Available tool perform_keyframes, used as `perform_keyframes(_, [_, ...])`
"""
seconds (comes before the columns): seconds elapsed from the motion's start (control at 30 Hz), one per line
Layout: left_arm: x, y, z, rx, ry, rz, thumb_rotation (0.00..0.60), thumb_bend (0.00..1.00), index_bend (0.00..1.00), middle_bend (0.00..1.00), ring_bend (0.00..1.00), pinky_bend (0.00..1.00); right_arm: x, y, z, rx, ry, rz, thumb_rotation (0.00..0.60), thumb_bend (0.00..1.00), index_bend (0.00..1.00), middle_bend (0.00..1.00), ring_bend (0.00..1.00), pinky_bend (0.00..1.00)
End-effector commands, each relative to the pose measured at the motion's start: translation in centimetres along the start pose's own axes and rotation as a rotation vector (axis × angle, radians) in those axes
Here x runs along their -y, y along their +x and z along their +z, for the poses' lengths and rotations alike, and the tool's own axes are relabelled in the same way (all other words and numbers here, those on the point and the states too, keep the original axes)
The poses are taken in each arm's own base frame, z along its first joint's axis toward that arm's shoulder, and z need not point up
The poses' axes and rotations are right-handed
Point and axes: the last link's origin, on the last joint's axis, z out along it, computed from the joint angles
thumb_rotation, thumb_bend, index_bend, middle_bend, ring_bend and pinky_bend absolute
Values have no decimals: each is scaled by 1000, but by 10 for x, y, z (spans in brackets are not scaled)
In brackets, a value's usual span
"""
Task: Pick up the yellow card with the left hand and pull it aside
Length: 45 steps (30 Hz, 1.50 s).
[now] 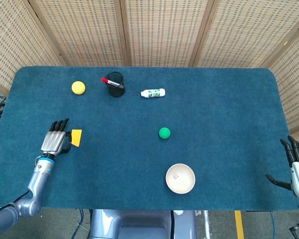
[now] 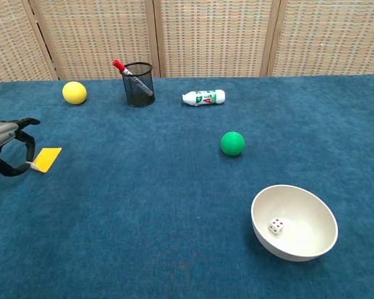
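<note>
Yellow card (image 1: pixel 76 138) lies near the left edge of the blue-carpeted table (image 1: pixel 219 114), woven screens behind; a white bowl (image 1: pixel 180 178) holds a die. The left hand (image 1: pixel 55 142) pinches its near edge; the right hand (image 1: pixel 298 169) is spread, empty. Chest view: a mesh cup (image 2: pixel 139 84) holds a marker; the card (image 2: pixel 44 159) is pinched, tilted off the cloth

Blue-carpeted table (image 1: pixel 219 114), woven screen panels (image 1: pixel 159 30) behind, possibly rattan

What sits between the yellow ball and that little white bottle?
The black mesh pen cup with a red-capped marker stands between yellow ball and bottle; both views show it.
</note>
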Motion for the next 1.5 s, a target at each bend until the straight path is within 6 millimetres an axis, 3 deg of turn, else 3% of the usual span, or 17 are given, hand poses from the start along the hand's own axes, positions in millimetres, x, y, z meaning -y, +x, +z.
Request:
perform_keyframes(0.03, [-2,9,4,-26,0,-2,600,526,774,0,0,0,0,0,0,1,1,-1,600,0,0,0,0,0])
perform_keyframes(0.17, [-8,31,18,-71,-2,-26,600,528,796,0,0,0,0,-1,1,4,1,-5,600,0,0,0,0,0])
perform_keyframes(0.43, [-28,106,71,-198,50,-178,600,532,797,0,0,0,0,-2,2,2,-6,-11,600,0,0,0,0,0])
perform_keyframes(0.57, [-30,127,72,-235,51,-218,600,521,797,0,0,0,0,-2,3,0,-10,-12,600,0,0,0,0,0])
perform_keyframes(0.67, [-23,133,61,-243,43,-203,600,473,774,0,0,0,0,-3,3,2,-11,-14,600,0,0,0,0,0])
perform_keyframes(0.77, [-1,132,35,-231,47,-183,600,355,548,0,0,0,1,-2,2,-1,-5,-10,600,0,0,0,0,0])
perform_keyframes(0.83, [14,132,15,-226,47,-175,600,213,291,0,0,0,1,0,1,-11,-1,-8,600,0,0,0,0,0])
perform_keyframes(0.93, [32,131,-15,-229,42,-173,600,23,20,0,0,0,2,2,-1,-23,3,-8,600,0,0,0,0,0])
perform_keyframes(1.0, [44,130,-37,-230,38,-178,600,0,0,0,0,0,3,3,-2,-33,7,-9,600,0,0,0,0,0])
perform_keyframes(1.13, [67,126,-100,-214,43,-184,600,0,0,0,0,0,6,9,-5,-60,23,1,600,0,0,0,0,0])
perform_keyframes(1.33, [79,112,-174,-250,56,-192,600,0,0,0,0,0,7,16,-12,-88,40,13,600,0,0,0,0,0])
perform_keyframes(1.5, [81,105,-202,-265,67,-164,600,0,0,0,0,0,6,21,-15,-109,43,21,600,0,0,0,0,0])
